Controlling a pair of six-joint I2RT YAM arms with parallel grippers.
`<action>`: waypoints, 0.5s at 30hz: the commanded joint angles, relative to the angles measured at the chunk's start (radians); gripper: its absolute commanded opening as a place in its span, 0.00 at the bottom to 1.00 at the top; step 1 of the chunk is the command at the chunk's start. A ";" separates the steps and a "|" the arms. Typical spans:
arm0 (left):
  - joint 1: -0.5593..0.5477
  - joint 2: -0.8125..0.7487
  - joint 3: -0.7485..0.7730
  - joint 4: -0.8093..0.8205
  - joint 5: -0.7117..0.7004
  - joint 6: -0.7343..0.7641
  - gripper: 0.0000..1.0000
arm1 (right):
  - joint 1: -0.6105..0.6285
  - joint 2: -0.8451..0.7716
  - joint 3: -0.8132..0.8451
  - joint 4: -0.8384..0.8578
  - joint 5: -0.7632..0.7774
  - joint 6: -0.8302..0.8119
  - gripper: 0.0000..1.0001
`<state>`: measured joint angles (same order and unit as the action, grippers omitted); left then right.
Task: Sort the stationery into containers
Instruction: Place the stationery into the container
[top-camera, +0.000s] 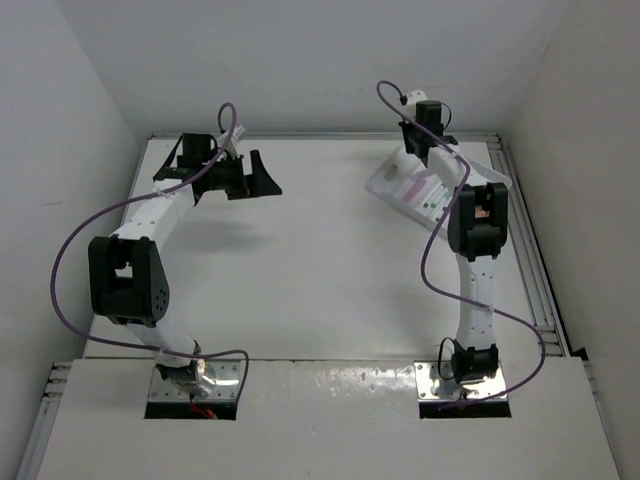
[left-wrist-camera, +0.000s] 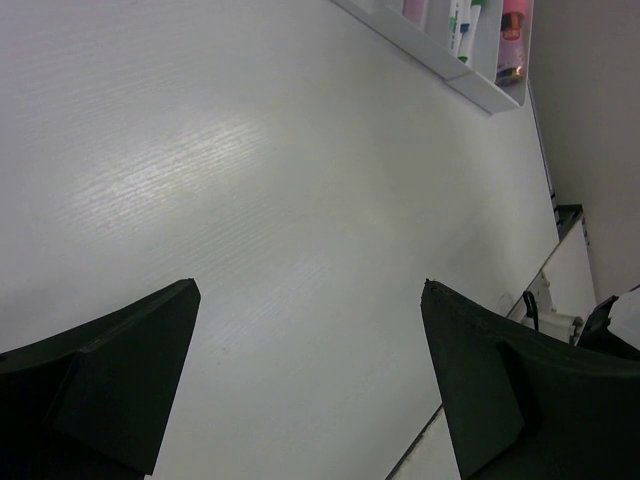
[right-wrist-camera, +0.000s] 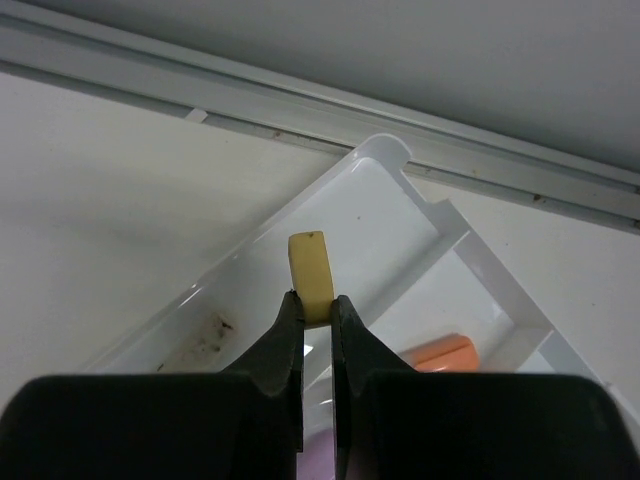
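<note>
The white table fills the top view, with a rail along its edge toward 3 o'clock. The tray lies toward 2 o'clock on it, turned at a slant, its long compartments running from 7 to 1 o'clock. The left arm bends up the side toward 9 o'clock and reaches to about 11 o'clock. The right arm rises from its base at 5 o'clock to the tray. The left gripper points toward 3 o'clock, well apart from the tray. In its wrist view the left gripper is spread wide with nothing between the fingers and only bare table beneath; the tray's end shows at 1 o'clock there. In that end lie a pink pen and, beside it, a green-and-white marker. The right gripper is pinched narrow on a beige eraser, which stands upright out of the fingertips toward 12 o'clock. The eraser hangs above the tray's corner compartment; whether it touches the floor cannot be told. That compartment has dark smudges at 8 o'clock from the fingertips. An orange tip lies in the next compartment, at 4 o'clock from the eraser.
</note>
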<state>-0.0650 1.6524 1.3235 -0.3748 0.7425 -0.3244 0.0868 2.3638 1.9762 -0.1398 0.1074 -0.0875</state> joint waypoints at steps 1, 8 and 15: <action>0.025 0.013 -0.007 0.046 0.050 -0.018 1.00 | -0.013 0.031 0.062 0.097 -0.009 0.023 0.00; 0.034 0.027 0.013 0.022 0.029 0.013 1.00 | -0.022 0.075 0.036 0.117 0.008 0.061 0.00; 0.034 0.033 0.135 -0.071 -0.080 0.082 1.00 | -0.007 0.032 0.042 0.051 -0.041 0.071 0.59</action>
<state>-0.0441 1.6894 1.3624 -0.4129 0.7132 -0.2955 0.0696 2.4588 1.9896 -0.0914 0.0956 -0.0307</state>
